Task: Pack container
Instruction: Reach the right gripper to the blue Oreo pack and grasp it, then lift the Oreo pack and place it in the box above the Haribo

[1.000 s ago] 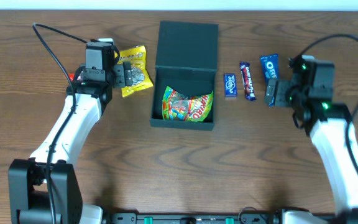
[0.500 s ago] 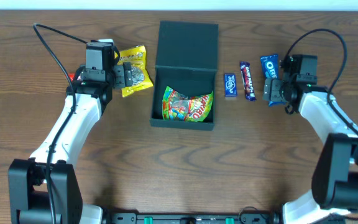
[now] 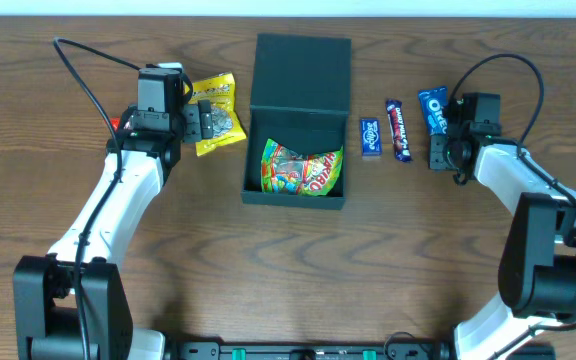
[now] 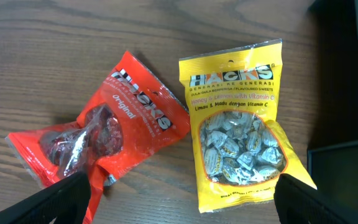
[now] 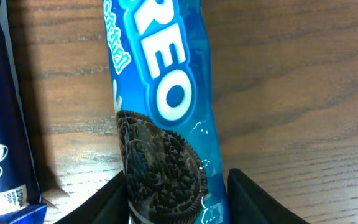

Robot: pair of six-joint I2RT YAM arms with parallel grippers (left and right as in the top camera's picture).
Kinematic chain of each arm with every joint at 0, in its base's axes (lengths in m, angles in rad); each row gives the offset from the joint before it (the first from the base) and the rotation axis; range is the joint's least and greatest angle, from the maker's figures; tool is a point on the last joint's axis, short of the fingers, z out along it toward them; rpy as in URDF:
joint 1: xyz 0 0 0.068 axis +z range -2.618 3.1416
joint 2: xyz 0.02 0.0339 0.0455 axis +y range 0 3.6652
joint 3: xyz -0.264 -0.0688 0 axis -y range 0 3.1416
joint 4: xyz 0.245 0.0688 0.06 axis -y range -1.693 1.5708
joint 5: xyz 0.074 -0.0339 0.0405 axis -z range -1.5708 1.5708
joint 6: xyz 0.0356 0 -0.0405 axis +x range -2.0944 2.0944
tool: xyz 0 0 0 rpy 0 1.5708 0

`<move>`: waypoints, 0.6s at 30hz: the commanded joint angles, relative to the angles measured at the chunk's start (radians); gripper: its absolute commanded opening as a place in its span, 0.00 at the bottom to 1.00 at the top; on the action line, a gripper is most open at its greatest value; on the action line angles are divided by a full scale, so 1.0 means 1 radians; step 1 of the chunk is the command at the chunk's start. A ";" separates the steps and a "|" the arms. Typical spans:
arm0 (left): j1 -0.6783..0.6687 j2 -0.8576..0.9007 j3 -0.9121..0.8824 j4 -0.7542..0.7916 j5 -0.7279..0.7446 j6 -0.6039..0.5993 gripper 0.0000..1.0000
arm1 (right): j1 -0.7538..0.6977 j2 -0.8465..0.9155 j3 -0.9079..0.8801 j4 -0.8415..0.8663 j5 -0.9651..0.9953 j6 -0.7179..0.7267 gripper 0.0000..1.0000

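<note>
The dark teal container stands open mid-table, its lid laid back, with a colourful gummy bag inside. To its right lies a blue Oreo packet. My right gripper has closed in on the packet's near end, one finger against each side. Left of the container, my left gripper hovers open over a yellow Hacks bag and a red Hacks bag, with nothing between its fingers.
Between the container and the Oreo packet lie a small blue packet and a dark chocolate bar. The edge of that bar shows just left of the Oreo packet. Both arms' cables loop over the table's far corners.
My right gripper has moved in towards the Oreo packet and its jaws have closed from wide open onto the packet's sides. The left arm has not moved.
</note>
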 commanded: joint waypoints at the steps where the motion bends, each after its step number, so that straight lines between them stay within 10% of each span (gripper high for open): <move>1: 0.003 -0.012 0.021 -0.003 0.000 -0.011 0.95 | -0.008 0.013 0.020 0.014 -0.001 -0.002 0.43; 7: 0.003 -0.012 0.021 -0.003 0.000 -0.011 0.95 | -0.008 0.013 0.020 0.017 -0.012 -0.002 0.30; 11: 0.003 -0.012 0.021 -0.003 0.000 -0.011 0.95 | -0.008 -0.012 0.028 -0.005 -0.070 0.000 0.01; 18: 0.003 -0.012 0.021 -0.003 0.000 -0.011 0.95 | -0.005 -0.206 0.040 -0.022 -0.195 -0.001 0.01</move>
